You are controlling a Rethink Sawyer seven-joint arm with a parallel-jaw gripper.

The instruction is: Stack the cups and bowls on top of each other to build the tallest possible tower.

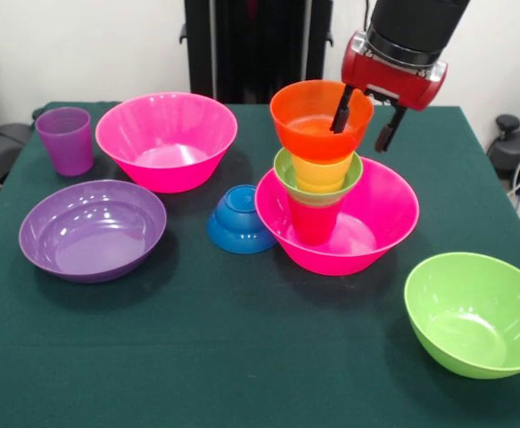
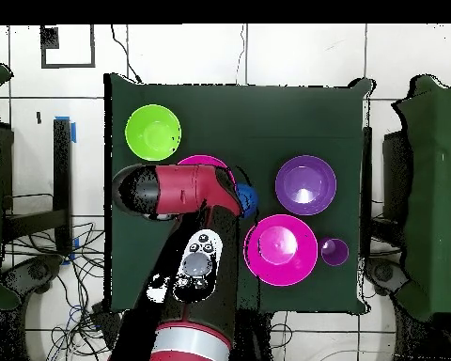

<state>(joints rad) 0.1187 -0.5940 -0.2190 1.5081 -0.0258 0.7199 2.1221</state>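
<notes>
A tower stands in one pink bowl point(image 1: 393, 218): red cup point(image 1: 313, 223), small green bowl point(image 1: 284, 174), yellow cup point(image 1: 322, 171), orange bowl point(image 1: 309, 120). The gripper point(image 1: 364, 123) is open over the orange bowl's rim with one finger inside and one outside. The other five are not stacked yet.

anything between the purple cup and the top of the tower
A pink bowl on the table path, and the gripper itself occupies the spot: one finger sits inside the orange bowl atop the tower. The purple cup stands far off, beside a pink bowl.

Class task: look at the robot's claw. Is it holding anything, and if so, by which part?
The claw straddles the rim of the orange bowl atop the stack, one finger inside, one outside; it is open and holds nothing.
</notes>
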